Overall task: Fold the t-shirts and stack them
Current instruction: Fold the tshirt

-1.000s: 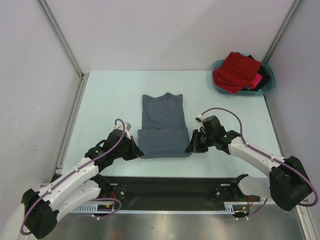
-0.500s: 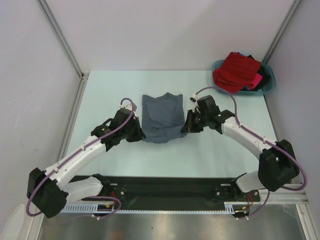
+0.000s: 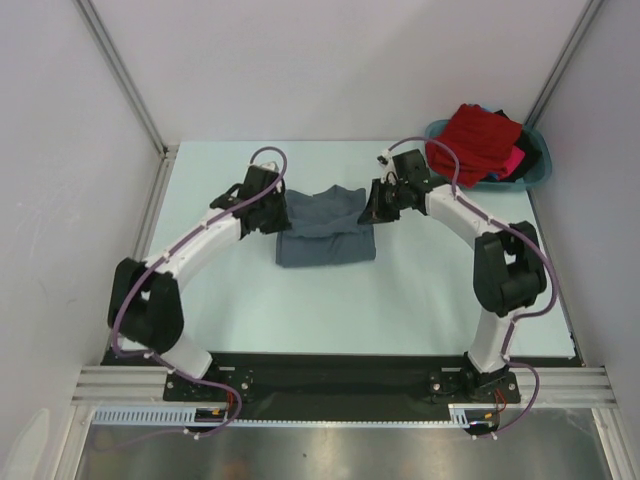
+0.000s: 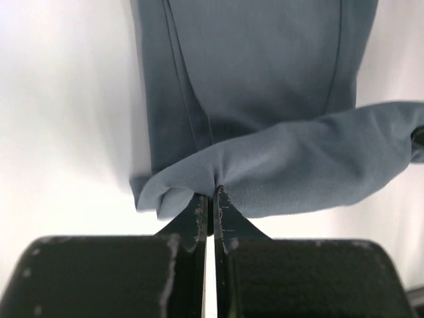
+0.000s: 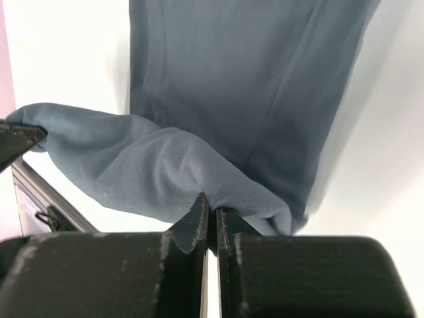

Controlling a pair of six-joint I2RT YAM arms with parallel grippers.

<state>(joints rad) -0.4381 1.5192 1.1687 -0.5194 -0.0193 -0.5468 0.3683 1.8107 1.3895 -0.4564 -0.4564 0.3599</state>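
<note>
The slate-grey t-shirt [image 3: 325, 238] lies in the middle of the counter [image 3: 220, 295], one edge raised off it. The left fingers [image 4: 197, 222] and right fingers [image 5: 194, 222] are each clamped on this edge; the top view hides their tips. A red t-shirt [image 3: 475, 140] covers most of the teal basin [image 3: 541, 172]

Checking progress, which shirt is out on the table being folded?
The slate-grey t-shirt, gripped by the left pincer and right pincer; the red, pink and dark ones lie heaped in the teal basin.
</note>
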